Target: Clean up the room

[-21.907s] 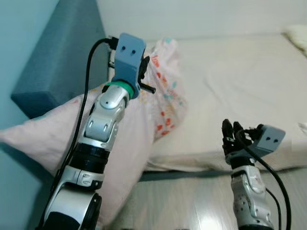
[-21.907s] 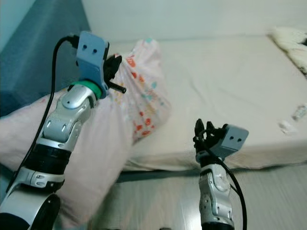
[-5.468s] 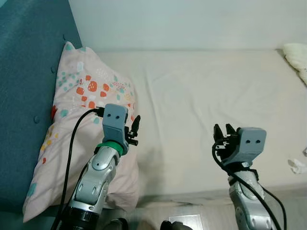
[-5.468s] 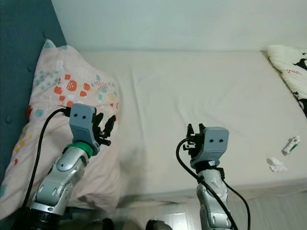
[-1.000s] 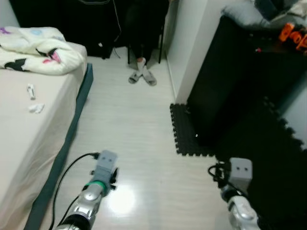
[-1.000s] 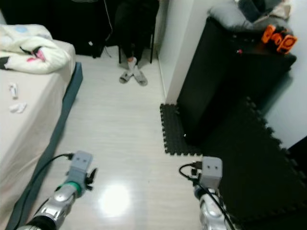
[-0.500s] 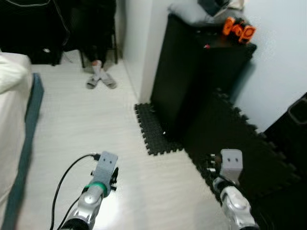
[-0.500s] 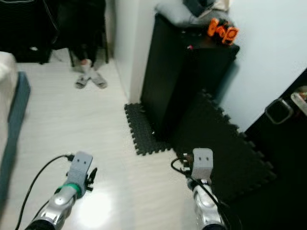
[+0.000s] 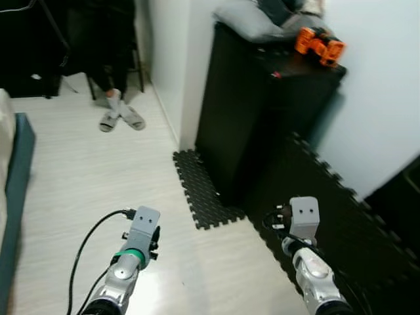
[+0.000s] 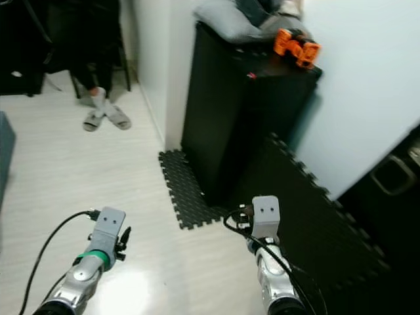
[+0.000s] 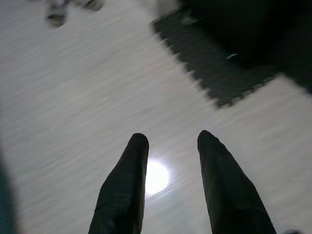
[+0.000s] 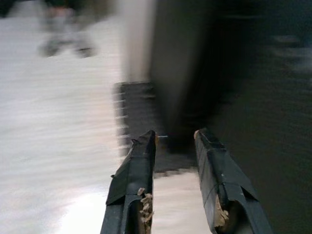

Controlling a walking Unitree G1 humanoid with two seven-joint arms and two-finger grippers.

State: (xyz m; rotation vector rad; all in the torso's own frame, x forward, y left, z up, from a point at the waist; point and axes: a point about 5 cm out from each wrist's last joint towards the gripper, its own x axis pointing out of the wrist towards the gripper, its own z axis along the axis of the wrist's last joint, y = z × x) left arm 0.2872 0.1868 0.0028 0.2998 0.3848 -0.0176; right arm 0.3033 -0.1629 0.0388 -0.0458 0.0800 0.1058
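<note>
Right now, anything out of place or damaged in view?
Worn pads: pale frayed material hangs from the right tool's black fingertips. A pair of grey slippers is on a seated person's feet. An orange toy sits near the black cabinet's top edge.
</note>
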